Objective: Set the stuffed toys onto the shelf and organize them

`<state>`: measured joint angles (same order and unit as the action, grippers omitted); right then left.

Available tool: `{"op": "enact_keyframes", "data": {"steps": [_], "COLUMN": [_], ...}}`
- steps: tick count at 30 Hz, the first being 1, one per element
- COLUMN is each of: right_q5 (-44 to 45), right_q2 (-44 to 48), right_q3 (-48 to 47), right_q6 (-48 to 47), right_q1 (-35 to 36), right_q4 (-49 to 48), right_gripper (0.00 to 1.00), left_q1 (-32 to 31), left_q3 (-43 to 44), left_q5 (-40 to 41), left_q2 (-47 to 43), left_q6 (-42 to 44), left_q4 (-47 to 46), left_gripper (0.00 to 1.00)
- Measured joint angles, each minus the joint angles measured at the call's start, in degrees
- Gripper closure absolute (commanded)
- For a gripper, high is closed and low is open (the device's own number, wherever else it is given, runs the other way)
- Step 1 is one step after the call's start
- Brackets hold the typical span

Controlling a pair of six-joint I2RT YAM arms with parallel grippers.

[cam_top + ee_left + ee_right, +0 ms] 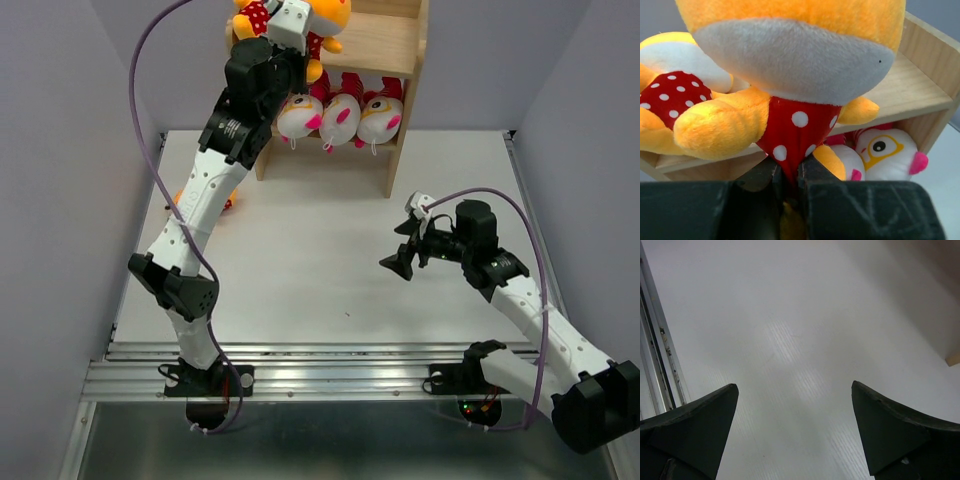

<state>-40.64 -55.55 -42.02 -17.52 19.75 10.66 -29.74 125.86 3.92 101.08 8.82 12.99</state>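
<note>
The wooden shelf (385, 45) stands at the table's back. Three white-headed toys (340, 120) lie side by side on its lower tier. One yellow toy (252, 15) lies on the upper board at the left. My left gripper (308, 55) is at the upper tier, shut on the red dotted shirt of a second yellow toy (795, 120), which is held at the board's edge (910, 90). The lying yellow toy (670, 95) is beside it, and a white toy (885, 150) shows below. My right gripper (403, 247) is open and empty above the table (792, 387).
A bit of orange plush (230, 205) shows on the table behind my left forearm, mostly hidden. Grey walls close in the table on the left, right and back. The shelf's foot (952, 360) shows at the right edge of the right wrist view.
</note>
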Motion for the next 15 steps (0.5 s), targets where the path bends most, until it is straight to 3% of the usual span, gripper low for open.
{"op": "enact_keyframes", "data": {"steps": [7, 15], "right_q5": [-0.35, -0.37], "right_q2": [1.01, 1.22], "right_q3": [0.90, 1.25], "right_q6": [1.29, 2.01], "right_q1": [-0.57, -1.27], "right_q4": [-0.83, -1.33], "right_gripper": [0.00, 0.00], "left_q1": [1.05, 1.46], "left_q3": [6.71, 10.03], "left_q5": [2.86, 3.87], "left_q2": [7.98, 11.85], "left_q6": [2.29, 2.86], "left_q4": [-1.33, -3.52], "left_gripper": [0.97, 0.65]}}
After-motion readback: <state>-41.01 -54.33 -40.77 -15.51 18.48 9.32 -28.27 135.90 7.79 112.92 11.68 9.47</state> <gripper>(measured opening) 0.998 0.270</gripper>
